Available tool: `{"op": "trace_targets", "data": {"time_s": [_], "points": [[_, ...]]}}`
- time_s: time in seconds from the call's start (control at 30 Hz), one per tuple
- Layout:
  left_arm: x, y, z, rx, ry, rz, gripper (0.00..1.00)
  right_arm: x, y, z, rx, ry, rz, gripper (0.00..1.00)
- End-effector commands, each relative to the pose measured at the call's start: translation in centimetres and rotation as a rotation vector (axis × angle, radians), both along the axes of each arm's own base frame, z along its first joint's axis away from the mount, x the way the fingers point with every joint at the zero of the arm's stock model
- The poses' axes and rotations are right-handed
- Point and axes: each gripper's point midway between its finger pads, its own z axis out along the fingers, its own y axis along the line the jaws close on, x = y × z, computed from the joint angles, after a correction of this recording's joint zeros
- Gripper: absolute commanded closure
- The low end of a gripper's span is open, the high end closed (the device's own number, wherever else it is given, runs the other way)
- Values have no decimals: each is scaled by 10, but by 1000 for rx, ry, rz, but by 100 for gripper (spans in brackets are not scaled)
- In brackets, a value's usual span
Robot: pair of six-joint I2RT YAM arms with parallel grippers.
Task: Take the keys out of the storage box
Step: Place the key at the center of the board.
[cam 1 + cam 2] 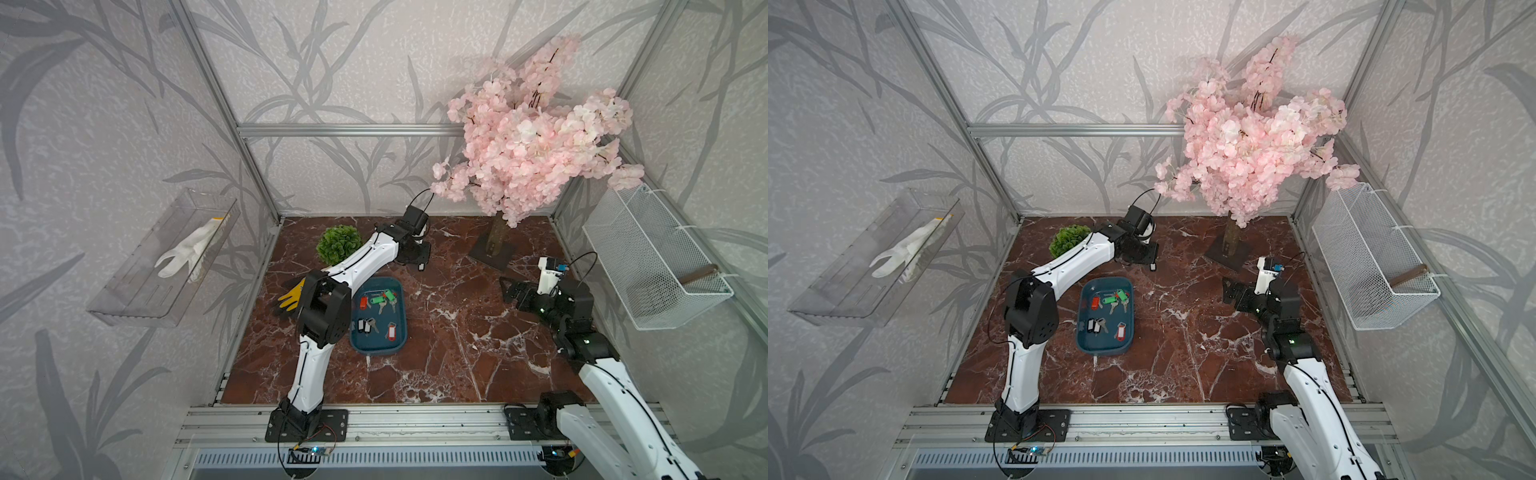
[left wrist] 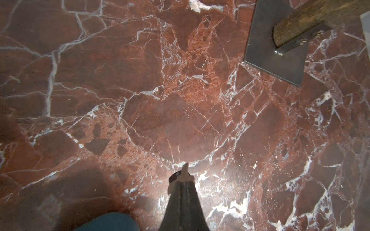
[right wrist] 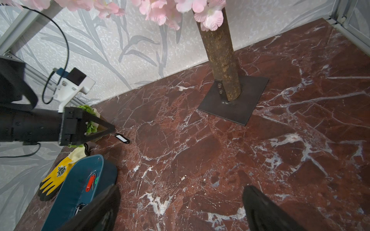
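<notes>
Several small silver keys [image 1: 376,299] with red, green and black plastic tags are seen lying in the dark teal shallow plastic storage box [image 1: 376,345], which is set on the table on the left arm's side. One further black-tagged key [image 3: 122,138] is pinched in the clenched left gripper [image 3: 111,129]. It is held low over bare marble just beyond the box's far end, presumably so that it can be set down clear of the box. Its tag does not touch the surface. The right gripper [image 3: 182,188] is held spread wide and empty, well apart from the box, seemingly so that the left arm's path is not crossed.

The work is carried on a red-brown marble-patterned tabletop [image 1: 457,332] veined in white, which is enclosed by an aluminium frame and grey leaf-patterned walls. An artificial pink blossom tree [image 1: 532,137] is fixed on a square metal plate. A round green shrub ball [image 1: 338,245] and a yellow-and-black glove [image 3: 54,176] are placed near the box.
</notes>
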Motion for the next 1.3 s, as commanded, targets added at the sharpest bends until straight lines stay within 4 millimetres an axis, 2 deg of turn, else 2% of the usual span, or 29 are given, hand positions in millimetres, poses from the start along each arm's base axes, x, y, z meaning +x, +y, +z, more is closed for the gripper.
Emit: {"op": "trace_targets", "data": {"time_s": [0.0, 0.2, 0.43, 0.53, 0.7, 0.87, 1.0, 1.13, 1.27], "points": [[11, -2, -8, 44, -4, 2, 100, -3, 0, 5, 1, -11, 1, 1], [23, -13, -37, 54, 41, -1, 100, -4, 0, 3, 2, -8, 0, 1], [33, -17, -55, 63, 55, 11, 99, -3, 2, 0, 16, -1, 5, 1], [35, -18, -61, 66, 64, 16, 95, -4, 2, -1, 18, 1, 5, 1], [36, -20, -59, 54, 65, 17, 83, -4, 2, -2, 16, 2, 3, 1], [34, -15, -36, 58, 35, 15, 70, -5, 1, -1, 5, 3, 4, 1], [26, -8, -9, 55, 3, 12, 63, -6, 0, 1, -17, -3, 6, 1], [11, 7, 21, 59, -43, 23, 54, -7, -2, 0, -30, -7, -2, 1], [-11, 32, 42, 74, -91, 55, 49, -6, -3, -2, -33, -4, -3, 1]]}}
